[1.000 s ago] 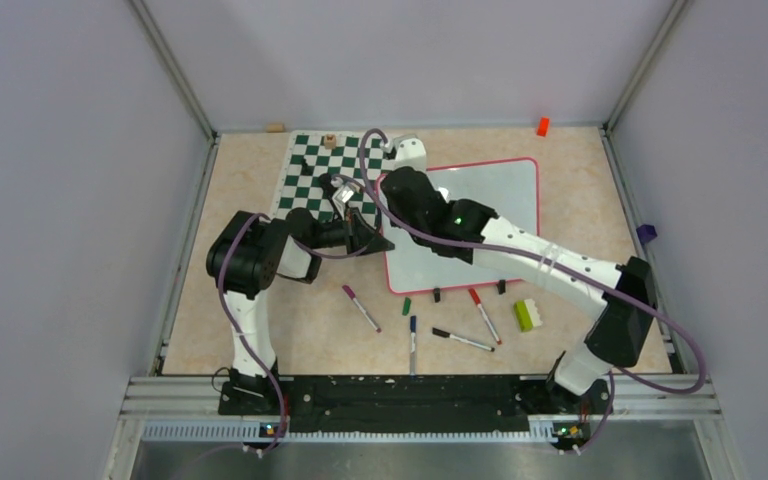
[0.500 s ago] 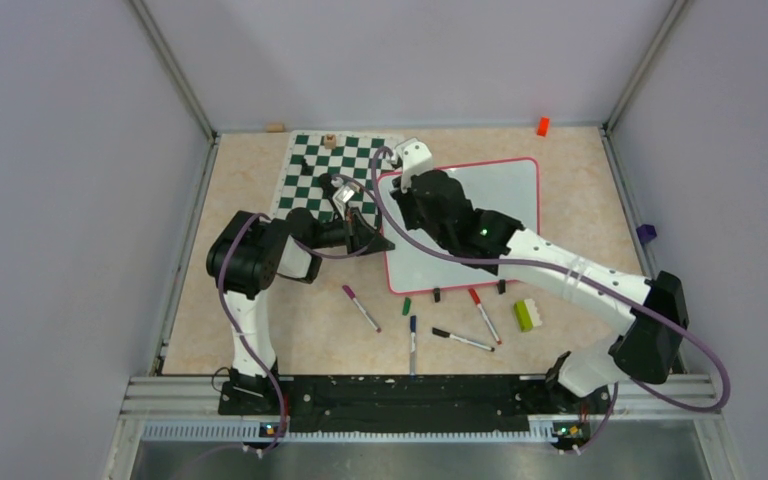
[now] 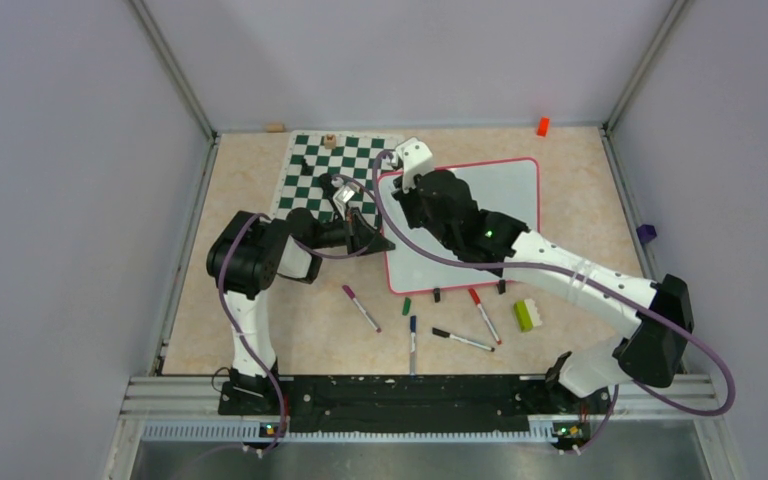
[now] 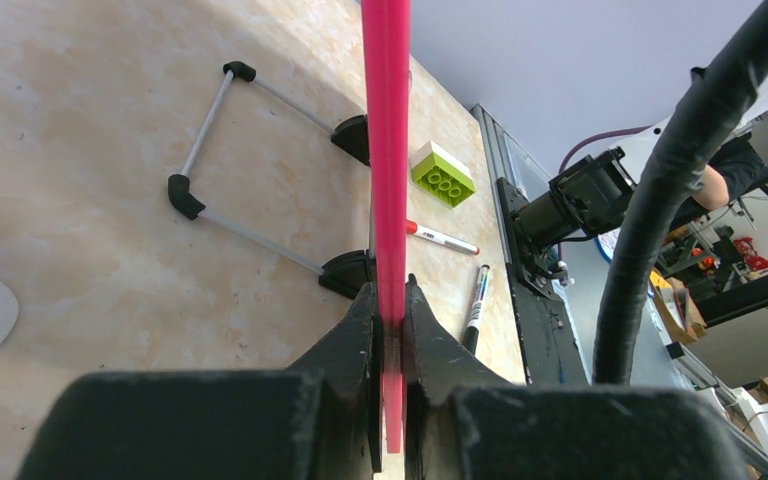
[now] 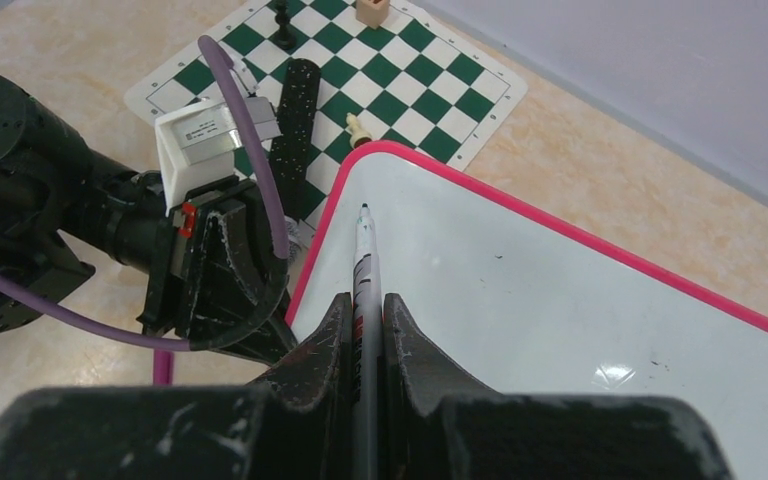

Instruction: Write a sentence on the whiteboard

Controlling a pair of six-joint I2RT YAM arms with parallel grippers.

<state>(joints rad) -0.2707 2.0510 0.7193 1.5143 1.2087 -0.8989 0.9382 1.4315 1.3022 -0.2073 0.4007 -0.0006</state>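
Observation:
The whiteboard (image 3: 505,195) lies right of centre, white with a pink frame. Its surface (image 5: 560,320) shows no sentence, only tiny specks. My left gripper (image 3: 384,243) is shut on the board's pink frame (image 4: 388,150) at its left edge; the pads (image 4: 365,320) press it from both sides. My right gripper (image 3: 406,192) is shut on a white marker (image 5: 364,255). The marker's dark tip points at the board's far left corner, at or just above the surface. Its cap is off.
A green-and-white chess mat (image 3: 310,180) with a few pieces lies left of the board. Several markers (image 3: 361,307) and a lime brick (image 3: 529,314) lie near the board's front edge. An orange block (image 3: 542,126) sits at the back wall. The board's black feet (image 4: 350,135) show beneath it.
My right arm has swung right and its gripper has turned a little near the board's far left corner. The left arm has not moved.

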